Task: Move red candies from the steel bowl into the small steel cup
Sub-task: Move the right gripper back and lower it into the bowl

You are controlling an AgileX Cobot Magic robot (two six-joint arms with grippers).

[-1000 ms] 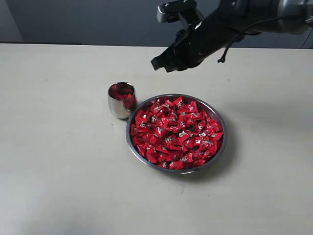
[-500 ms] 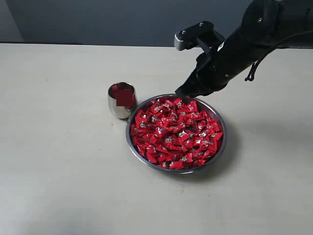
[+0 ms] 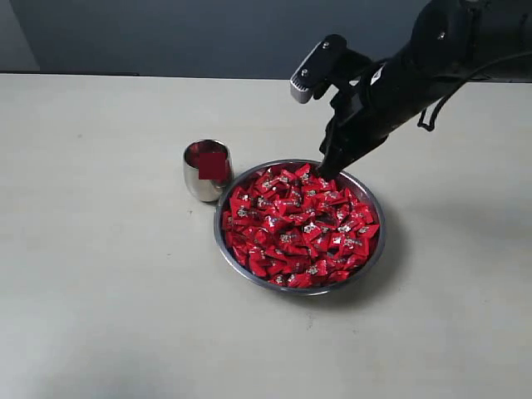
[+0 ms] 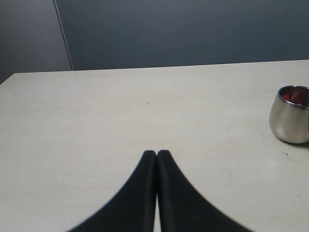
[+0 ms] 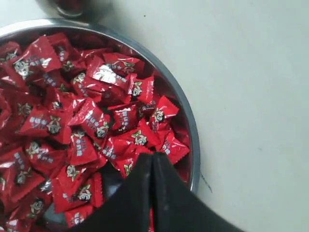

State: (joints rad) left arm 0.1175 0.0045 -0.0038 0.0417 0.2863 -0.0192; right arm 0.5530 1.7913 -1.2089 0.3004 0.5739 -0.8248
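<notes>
The right gripper (image 3: 326, 169), fingers pressed together with nothing between them, hangs at the rim of the bowl (image 3: 382, 237), which is heaped with candies (image 3: 299, 224). The cup (image 3: 198, 184) stands just beside the bowl, red showing inside. The left gripper (image 4: 157, 154), fingers also together, points across the table (image 4: 96, 121).

No legible text; marks on red candies (image 5: 91, 118) unreadable
</notes>
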